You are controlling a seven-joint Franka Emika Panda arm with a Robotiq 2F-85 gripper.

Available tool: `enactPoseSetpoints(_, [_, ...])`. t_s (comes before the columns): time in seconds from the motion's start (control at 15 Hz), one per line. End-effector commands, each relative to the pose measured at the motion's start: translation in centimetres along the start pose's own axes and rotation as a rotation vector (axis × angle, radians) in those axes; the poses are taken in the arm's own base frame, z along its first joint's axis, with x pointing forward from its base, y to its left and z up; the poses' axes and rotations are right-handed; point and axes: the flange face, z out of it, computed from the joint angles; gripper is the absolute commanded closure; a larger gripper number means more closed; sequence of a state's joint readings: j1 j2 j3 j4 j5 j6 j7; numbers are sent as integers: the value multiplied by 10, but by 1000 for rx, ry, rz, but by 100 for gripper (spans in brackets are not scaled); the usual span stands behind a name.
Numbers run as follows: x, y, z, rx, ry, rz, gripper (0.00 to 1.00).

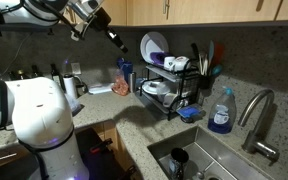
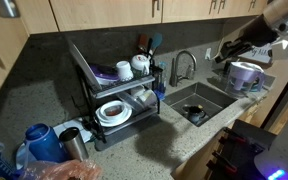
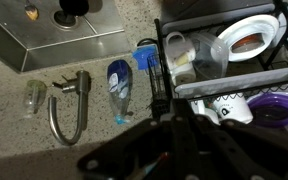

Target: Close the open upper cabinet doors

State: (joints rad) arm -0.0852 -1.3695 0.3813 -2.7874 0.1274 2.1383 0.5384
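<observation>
Above a speckled stone counter [image 1: 99, 103], the Panda arm's gripper [image 1: 118, 44] hangs in mid-air with its fingers pressed together and nothing between them. It points toward a two-tier black dish rack [image 1: 174, 82] loaded with plates, bowls and cups. The upper cabinet doors [image 1: 184, 10] run along the top edge in both exterior views, honey-brown panels with small dark pulls. Only their lower strips show, and those lie flush in a row [image 2: 104, 12]. The gripper sits below them and apart, touching no door. In an exterior view it reaches in from the right edge [image 2: 220, 57], beside a light purple jug [image 2: 246, 75] and past the curved faucet [image 2: 182, 66]. The wrist view looks down at a slant: the closed gripper's dark bulk [image 3: 174, 140] fills the bottom, the steel sink [image 3: 54, 38] lies at upper left, and a blue soap bottle [image 3: 121, 88] stands between faucet and rack — a blue sponge [image 3: 146, 57] is just beside it. A blue bottle [image 2: 42, 140] stands on the counter near the camera.
</observation>
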Motion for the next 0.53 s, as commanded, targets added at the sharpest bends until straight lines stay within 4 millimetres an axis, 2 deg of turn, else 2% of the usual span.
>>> enactPoseSetpoints(0.0, [23, 9, 9, -3, -7, 84, 100])
enactPoseSetpoints(0.47, [77, 15, 14, 11, 39, 185, 100])
